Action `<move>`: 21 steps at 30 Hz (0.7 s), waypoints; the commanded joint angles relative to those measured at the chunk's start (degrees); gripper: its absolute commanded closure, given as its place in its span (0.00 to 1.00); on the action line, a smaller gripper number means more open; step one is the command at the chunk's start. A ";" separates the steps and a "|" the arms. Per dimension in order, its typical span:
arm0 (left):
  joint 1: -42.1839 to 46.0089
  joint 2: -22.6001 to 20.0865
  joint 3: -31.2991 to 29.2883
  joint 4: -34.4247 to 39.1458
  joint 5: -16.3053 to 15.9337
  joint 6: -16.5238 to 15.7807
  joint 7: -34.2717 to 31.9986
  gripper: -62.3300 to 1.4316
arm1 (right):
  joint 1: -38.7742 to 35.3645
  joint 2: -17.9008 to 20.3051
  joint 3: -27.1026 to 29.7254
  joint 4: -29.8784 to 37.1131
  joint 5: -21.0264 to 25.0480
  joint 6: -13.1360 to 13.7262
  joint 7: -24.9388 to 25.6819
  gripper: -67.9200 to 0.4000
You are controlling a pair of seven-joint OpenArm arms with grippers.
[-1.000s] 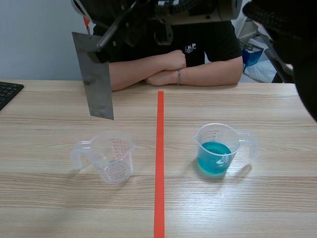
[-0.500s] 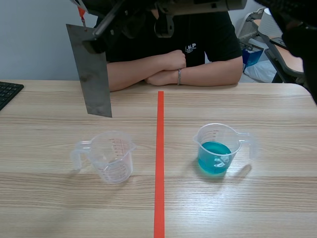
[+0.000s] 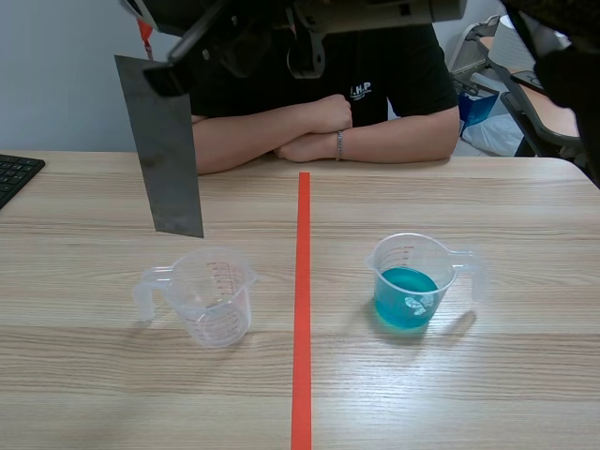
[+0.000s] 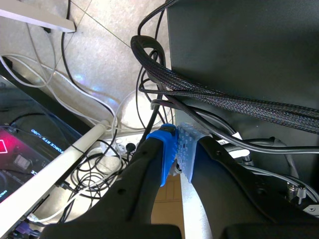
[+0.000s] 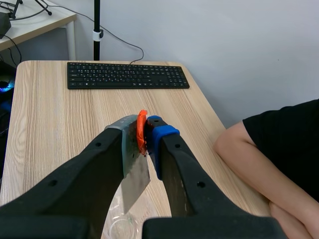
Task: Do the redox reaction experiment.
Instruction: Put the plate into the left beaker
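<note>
Nearest on the wooden table (image 3: 94,394) stood two clear cups with handles, one on each side of the red tape line (image 3: 302,356). The empty cup (image 3: 211,295) was on the left of the line, and the cup with blue liquid (image 3: 411,281) was on the right, well apart from it. A flat grey metal sheet (image 3: 167,150) hung in the air over the left side, a little tilted, with its low edge just above and behind the empty cup and not touching it. The right gripper (image 5: 141,134), on an arm raised across the top, was closed tight on a small orange-red tab (image 5: 142,130), with the sheet hanging below it. Farther back, a black keyboard (image 3: 14,173) lay at the table's left edge, and a person (image 3: 319,131) sat across the table with folded arms resting on it. The left gripper (image 4: 178,149) was away from the table, pointing at cables (image 4: 149,94) and the floor; its two blue pads were pressed together and it held nothing
</note>
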 commanded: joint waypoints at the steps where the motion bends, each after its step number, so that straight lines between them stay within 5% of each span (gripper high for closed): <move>1: 0.59 -0.02 0.07 0.66 -0.20 -0.13 -0.37 0.93 | 1.42 0.35 0.39 0.11 0.17 -0.07 0.63 0.98; 21: 0.59 -0.04 0.07 0.66 -0.20 -0.13 -0.37 0.93 | 1.27 0.33 -3.13 -8.57 -2.93 -0.02 4.61 0.98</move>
